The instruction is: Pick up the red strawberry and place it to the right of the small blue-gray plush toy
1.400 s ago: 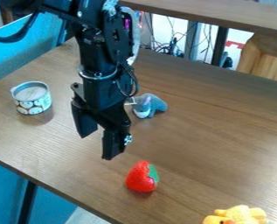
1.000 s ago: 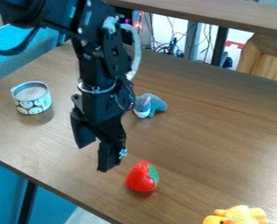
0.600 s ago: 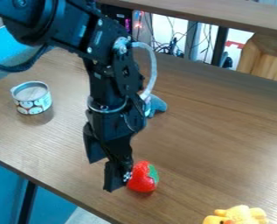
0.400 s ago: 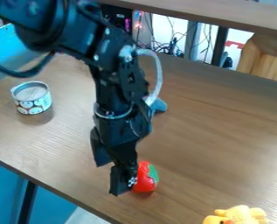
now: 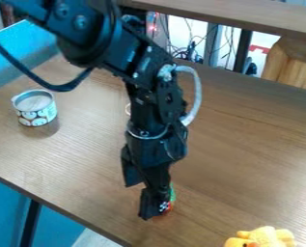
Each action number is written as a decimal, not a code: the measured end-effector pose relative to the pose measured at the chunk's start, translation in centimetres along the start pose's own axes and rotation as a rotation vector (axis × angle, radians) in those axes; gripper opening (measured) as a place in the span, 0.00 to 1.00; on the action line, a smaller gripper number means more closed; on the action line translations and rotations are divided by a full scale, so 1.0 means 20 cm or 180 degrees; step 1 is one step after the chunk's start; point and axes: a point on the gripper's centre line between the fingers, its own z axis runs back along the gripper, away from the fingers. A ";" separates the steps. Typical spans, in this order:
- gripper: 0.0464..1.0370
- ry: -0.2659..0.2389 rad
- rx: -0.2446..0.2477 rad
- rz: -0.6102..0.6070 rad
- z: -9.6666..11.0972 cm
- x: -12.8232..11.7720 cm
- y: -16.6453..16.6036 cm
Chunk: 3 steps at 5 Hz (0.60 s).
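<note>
Your claw (image 5: 139,200) sits, fingers apart, at the strawberry (image 5: 173,195); likely lining up a grasp, so straddle it before closing.

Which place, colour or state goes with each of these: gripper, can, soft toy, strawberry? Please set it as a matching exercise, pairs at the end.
1. Gripper
2. Can
3. Soft toy
4. Strawberry

A. Yellow, cut off by the bottom edge
B. Mostly hidden, some green and red showing
C. Black, fingers apart
D. Upright, at the view's left

Pairs: 1-C, 2-D, 3-A, 4-B
</note>
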 end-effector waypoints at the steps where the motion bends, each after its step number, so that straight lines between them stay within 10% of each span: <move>1: 0.96 0.0101 0.0059 -0.0087 -0.04 0.03 -0.03; 3: 0.96 0.0307 0.0166 0.0051 -0.12 0.09 -0.02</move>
